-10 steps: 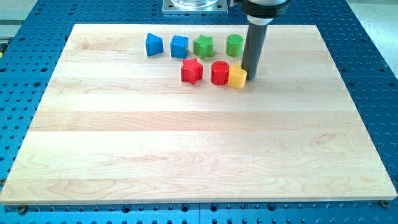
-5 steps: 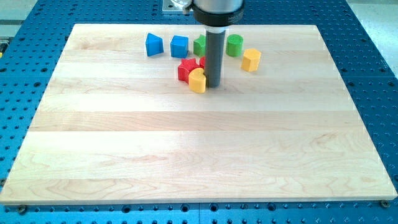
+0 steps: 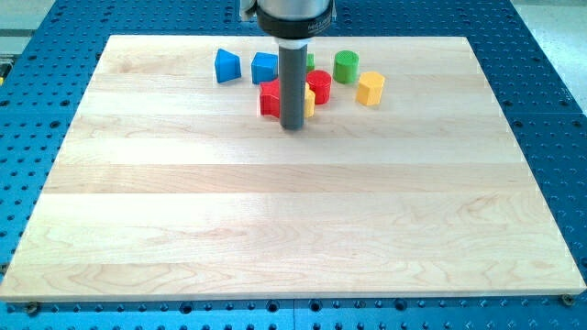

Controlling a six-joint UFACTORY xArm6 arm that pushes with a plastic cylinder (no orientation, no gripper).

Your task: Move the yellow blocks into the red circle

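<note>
My tip (image 3: pixel 293 126) rests on the board just below the cluster of blocks near the view's top. The rod hides most of one yellow block (image 3: pixel 309 103), and only a sliver of it shows at the rod's right edge. That block lies between the red star (image 3: pixel 269 98) on the rod's left and the red cylinder (image 3: pixel 319 85) up to the right. A second yellow block (image 3: pixel 370 88), hexagonal, lies apart to the right of the red cylinder.
A blue block (image 3: pixel 227 66) and a blue cube (image 3: pixel 265 66) sit in the top row. A green star (image 3: pixel 309 60), mostly hidden by the rod, and a green cylinder (image 3: pixel 346 66) are also there. The wooden board (image 3: pixel 293 229) lies on a blue perforated table.
The rod has moved left across the cluster. The yellow block that lay at the rod's lower left is now mostly hidden behind it. The red cylinder now shows to the rod's right.
</note>
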